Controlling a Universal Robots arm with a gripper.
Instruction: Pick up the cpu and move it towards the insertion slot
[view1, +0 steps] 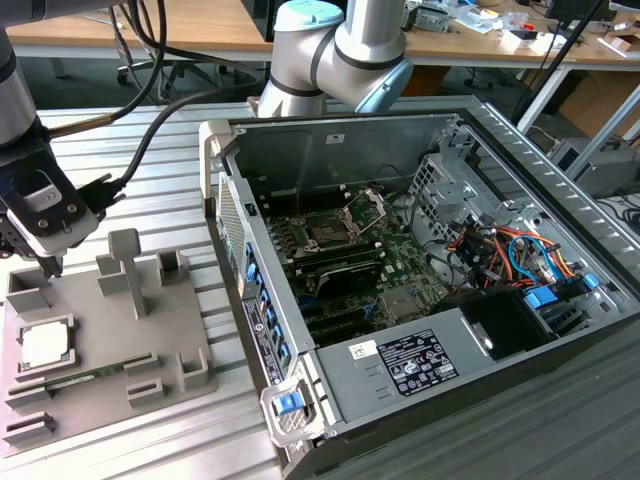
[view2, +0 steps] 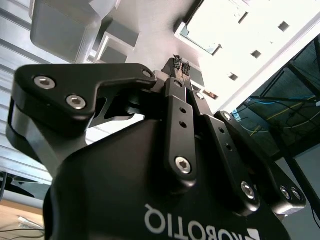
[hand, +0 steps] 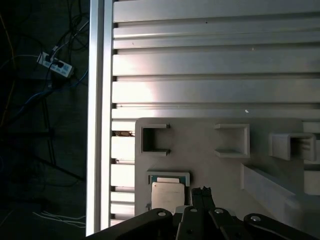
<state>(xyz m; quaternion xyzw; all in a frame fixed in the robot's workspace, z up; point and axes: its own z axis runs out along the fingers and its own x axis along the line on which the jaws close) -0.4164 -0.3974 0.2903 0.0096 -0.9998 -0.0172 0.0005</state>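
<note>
The cpu (view1: 45, 345) is a small square chip with a silvery top, lying flat in a recess at the exterior view's left side of the grey tray (view1: 100, 325). My gripper (view1: 51, 266) hangs just above the tray's far left corner, a little beyond the cpu and not touching it. In the first wrist view the cpu (hand: 166, 194) lies right beside the gripper (hand: 201, 190). The second wrist view shows the gripper (view2: 180, 65) shut, tips together with nothing between them. The insertion slot (view1: 326, 231) is a dark square socket with its metal bracket raised, inside the open computer case.
The open computer case (view1: 420, 250) lies to the exterior view's right of the tray, its side wall (view1: 250, 290) between tray and socket. Upright grey posts (view1: 128, 268) rise from the tray. The tray rests on a ribbed metal table (hand: 215, 75). Cables (view1: 500, 250) crowd the case's right.
</note>
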